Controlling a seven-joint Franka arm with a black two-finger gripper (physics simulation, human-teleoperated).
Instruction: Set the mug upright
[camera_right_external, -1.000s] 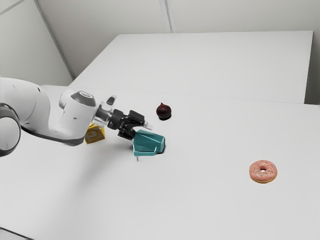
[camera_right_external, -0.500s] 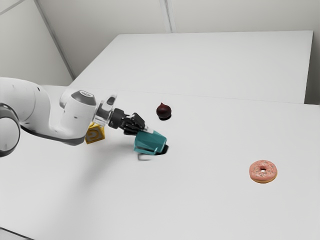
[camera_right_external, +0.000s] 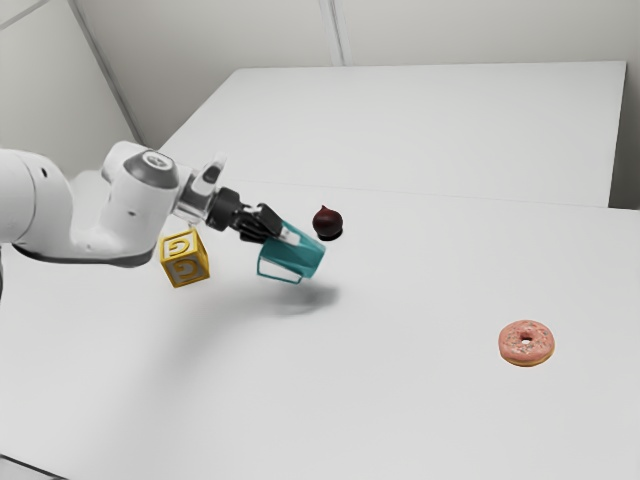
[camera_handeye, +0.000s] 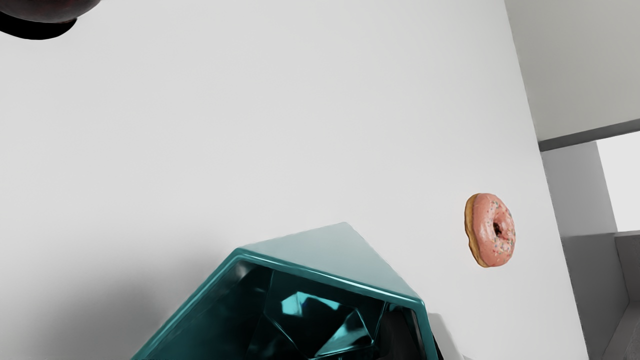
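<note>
"Mug (camera_right_external: 306, 262) has lifted off the table (camera_right_external: 420, 400) since the last frame, gripper (camera_right_external: 285, 238) too."
"Where now?"
"Near the onion (camera_right_external: 327, 222), airborne, tilted."
"Gripper state?"
"Pinching the mug's wall, one finger inside."

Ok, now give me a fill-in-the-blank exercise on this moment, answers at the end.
The gripper holds the mug up in the ____, off the table.
The letter on the yellow block is ____.
On top, the donut is coloured ____.
In the exterior view, the donut lies to the ____ of the mug.

Missing words: air; G; pink; right.
</note>
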